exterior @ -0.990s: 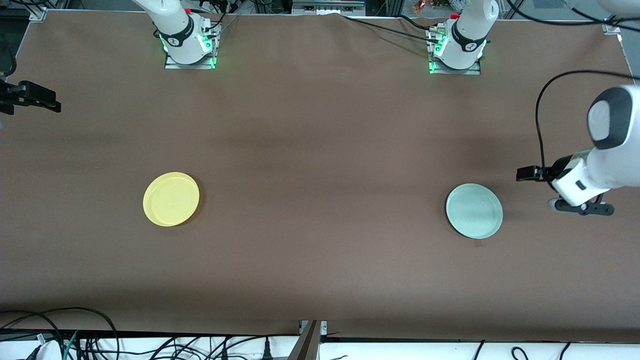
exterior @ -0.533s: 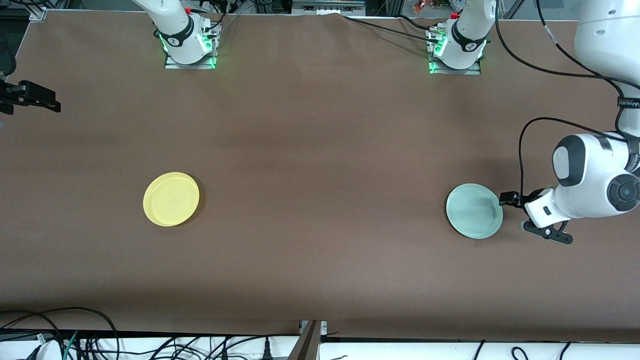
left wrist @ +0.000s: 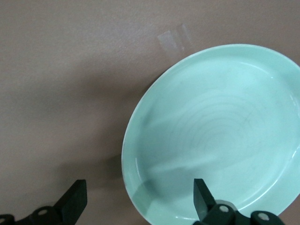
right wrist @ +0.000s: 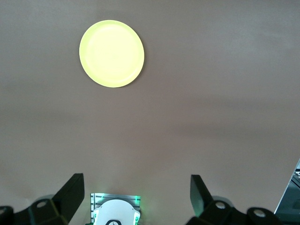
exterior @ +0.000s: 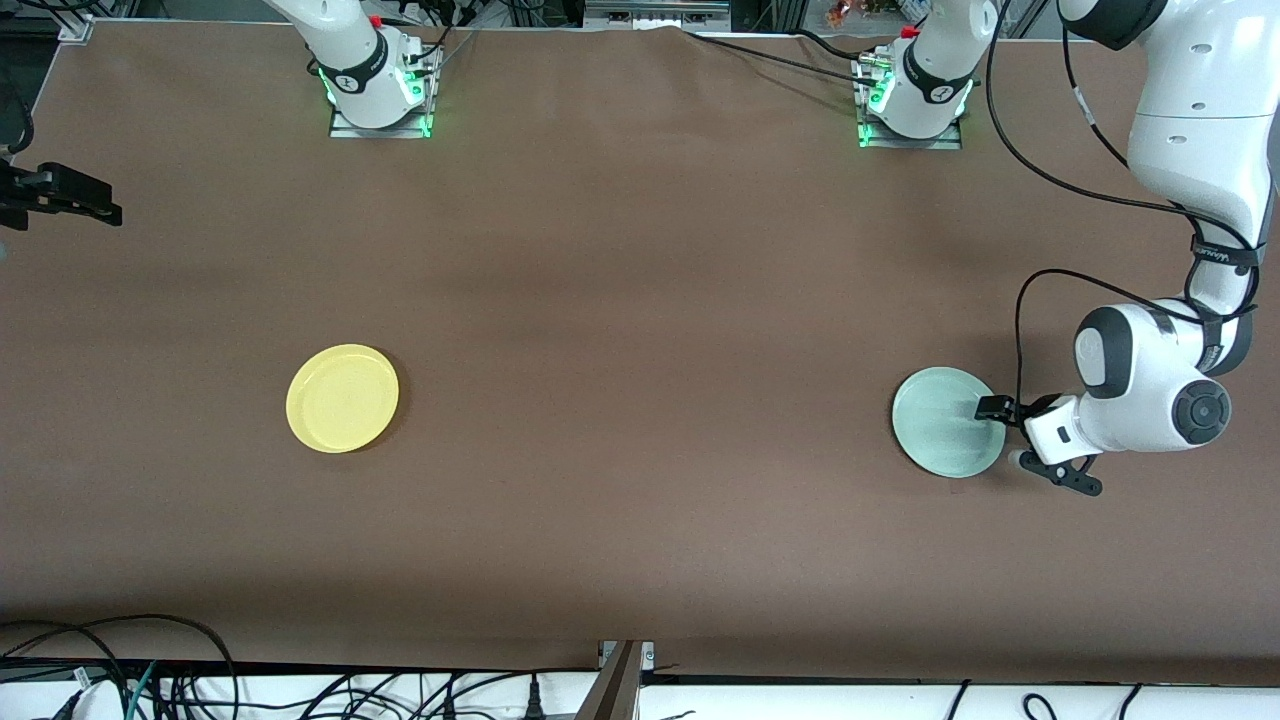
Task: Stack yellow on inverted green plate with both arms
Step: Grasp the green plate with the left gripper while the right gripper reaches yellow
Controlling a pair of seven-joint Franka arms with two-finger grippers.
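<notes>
Now, left pincer (exterior: 998,408) agape astride green plate (exterior: 940,425) rim — nothing gripped, no legible lettering.

There were two plates on the table (exterior: 640,300). One was a yellow plate (exterior: 342,398), and it lay alone, well apart from both grippers. One was a green plate (exterior: 940,425), and it lay open side up under the left gripper (exterior: 990,408).

There were two robot arms, each with one gripper, so two grippers were counted. The left gripper had two fingers, spread apart, with one fingertip (left wrist: 201,194) over the inside of the green plate. The right gripper (right wrist: 136,197) also had two fingers, spread apart, high over the table.
</notes>
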